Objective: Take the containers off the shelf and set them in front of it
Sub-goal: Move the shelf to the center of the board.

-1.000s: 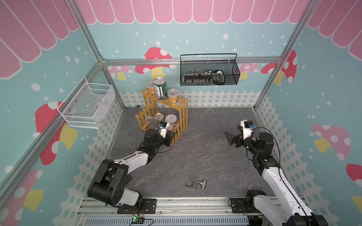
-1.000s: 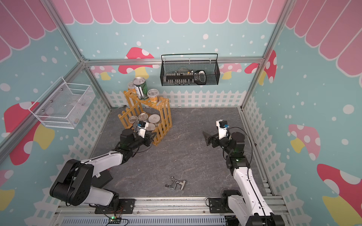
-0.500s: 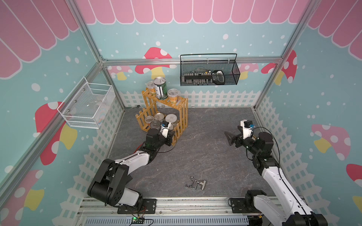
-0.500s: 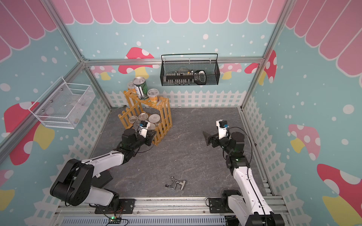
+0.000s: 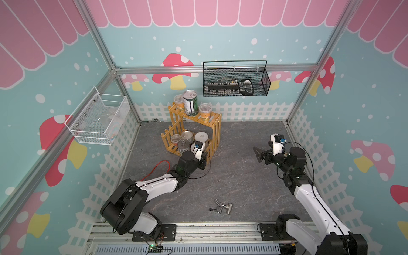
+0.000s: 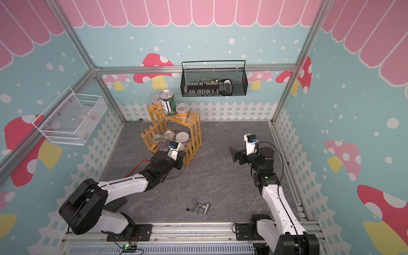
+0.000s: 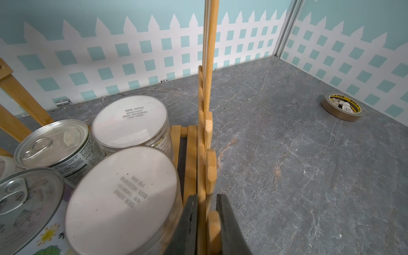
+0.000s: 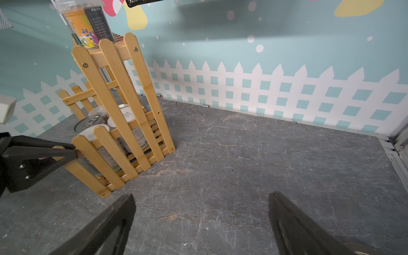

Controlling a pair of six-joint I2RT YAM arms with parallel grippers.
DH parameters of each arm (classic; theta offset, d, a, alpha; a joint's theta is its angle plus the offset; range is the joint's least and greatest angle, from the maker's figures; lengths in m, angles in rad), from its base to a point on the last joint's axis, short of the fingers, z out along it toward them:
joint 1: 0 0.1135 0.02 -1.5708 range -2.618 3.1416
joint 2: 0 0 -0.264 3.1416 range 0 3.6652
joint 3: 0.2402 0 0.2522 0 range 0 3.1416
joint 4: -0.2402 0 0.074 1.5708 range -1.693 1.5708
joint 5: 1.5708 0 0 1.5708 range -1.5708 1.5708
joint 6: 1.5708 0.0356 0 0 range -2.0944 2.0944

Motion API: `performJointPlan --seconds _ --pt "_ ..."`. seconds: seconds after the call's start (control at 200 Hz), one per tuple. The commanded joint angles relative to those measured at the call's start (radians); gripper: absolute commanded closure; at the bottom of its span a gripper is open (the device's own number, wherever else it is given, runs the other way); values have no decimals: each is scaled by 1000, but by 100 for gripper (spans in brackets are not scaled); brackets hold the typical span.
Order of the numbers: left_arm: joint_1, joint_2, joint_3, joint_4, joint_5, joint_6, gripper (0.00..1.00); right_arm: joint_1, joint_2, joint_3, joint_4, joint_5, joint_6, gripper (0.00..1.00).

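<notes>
Grey marbled worktop carries the wooden shelf near the back wall. All eight containers sit on it, and none stands in front yet. On the top tier, a tall can stands between two cups. On the lower tier are two jars, two short cans and a third cup, packed close together. The left pincer is clamped on a side slat of the shelf, not on a container, just beside the nearer jar. The right pincer hangs wide open over bare worktop, well apart from the shelf. I judge the shelf light and apt to slide or tip if tugged. The cans look stiff, heavy and slick, so take them across the wall, below the rim. The jars and cups seem light, with thin walls that give, so grip them mid-body, gently.
</notes>
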Motion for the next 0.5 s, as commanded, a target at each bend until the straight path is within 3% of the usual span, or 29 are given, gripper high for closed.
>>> performJointPlan --seconds 0.0,0.13,0.495 --pt "-75 38 48 27 -84 -146 95 9 16 36 33 16 9 1" --pt "-161 107 121 11 -201 -175 95 8 40 42 45 10 18 1" --pt "-297 297 363 -30 -314 -256 93 8 60 25 50 70 49 1"
